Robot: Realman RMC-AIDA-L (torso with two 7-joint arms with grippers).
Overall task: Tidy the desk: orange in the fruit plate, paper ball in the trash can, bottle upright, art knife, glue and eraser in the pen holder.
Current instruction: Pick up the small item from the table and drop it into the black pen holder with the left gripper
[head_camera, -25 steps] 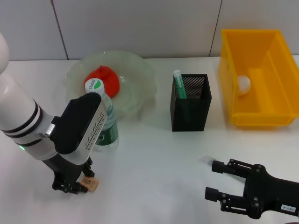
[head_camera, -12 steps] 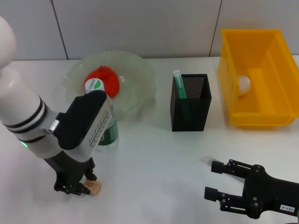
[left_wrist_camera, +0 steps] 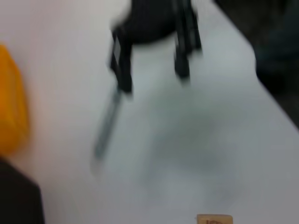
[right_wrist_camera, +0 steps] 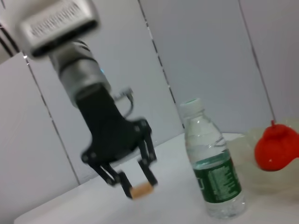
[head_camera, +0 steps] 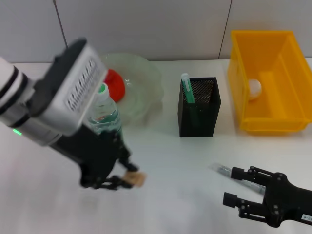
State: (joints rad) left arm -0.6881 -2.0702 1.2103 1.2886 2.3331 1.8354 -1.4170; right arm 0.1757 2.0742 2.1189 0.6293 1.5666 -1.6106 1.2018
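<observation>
A: What just changed?

B: My left tool point(head_camera: 127, 178) was low beside the bottle point(head_camera: 103, 117) a second ago; now it's up off the desk point(head_camera: 170, 161) and swinging toward the holder point(head_camera: 198, 107), eraser point(head_camera: 137, 179) clamped between its tips. So the eraser's picked; dropping it in comes next, I'd say.

A: Count?

B: One eraser. One bottle, upright, left of the holder. One orange point(head_camera: 115, 84) in the plate point(head_camera: 141, 87). One paper ball point(head_camera: 254, 87) in the bin point(head_camera: 270, 78), right of the holder. One glue point(head_camera: 187, 87) in the holder. One knife point(head_camera: 231, 173) lying near the holder, by my right tool point(head_camera: 240, 187), spread, empty.
</observation>
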